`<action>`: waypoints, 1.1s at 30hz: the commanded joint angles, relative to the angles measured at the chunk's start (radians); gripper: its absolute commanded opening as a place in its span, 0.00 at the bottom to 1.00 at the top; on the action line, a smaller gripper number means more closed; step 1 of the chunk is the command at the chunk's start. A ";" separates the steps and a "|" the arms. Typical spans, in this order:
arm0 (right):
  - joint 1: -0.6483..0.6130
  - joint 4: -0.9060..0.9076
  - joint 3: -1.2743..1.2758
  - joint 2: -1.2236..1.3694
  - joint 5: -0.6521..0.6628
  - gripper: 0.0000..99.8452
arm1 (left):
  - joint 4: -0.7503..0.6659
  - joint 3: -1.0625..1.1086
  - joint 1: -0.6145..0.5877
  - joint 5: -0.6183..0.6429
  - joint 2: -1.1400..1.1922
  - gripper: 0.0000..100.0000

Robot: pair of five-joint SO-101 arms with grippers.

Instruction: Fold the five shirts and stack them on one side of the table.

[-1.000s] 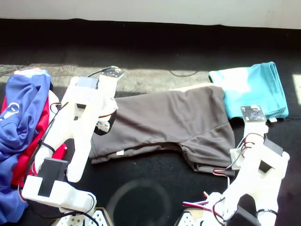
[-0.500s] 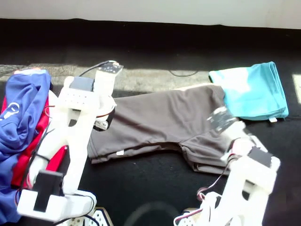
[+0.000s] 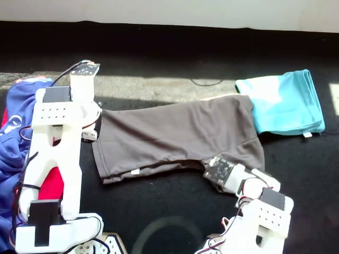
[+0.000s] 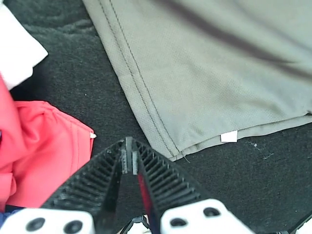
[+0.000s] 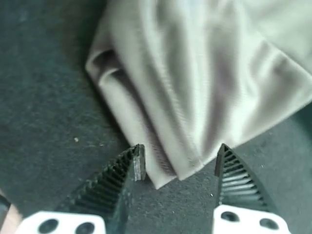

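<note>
The left gripper (image 4: 129,157) is pinched shut with nothing in it, over the black table (image 3: 159,203) just beside the grey shirt's (image 3: 180,132) hem corner. The right gripper (image 5: 180,163) is partly open over that shirt's bunched sleeve edge. The grey shirt lies between the arms. A folded teal shirt (image 3: 283,103) touches the grey one. A blue shirt (image 3: 21,114) and a red shirt (image 4: 34,146) are piled by the left arm.

The dark table (image 3: 169,196) carries a grey shirt (image 3: 175,135), its hem just ahead of the left claw (image 4: 129,156); a red shirt (image 4: 34,146), perhaps under a blue one (image 3: 26,116), lies beside that claw; a folded teal shirt (image 3: 283,103) lies beyond the right claw (image 5: 180,163)
</note>
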 commanded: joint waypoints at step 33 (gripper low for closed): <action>-0.042 -0.042 0.035 -0.163 -0.083 0.01 | 0.069 -0.038 -0.012 -0.005 -0.041 0.01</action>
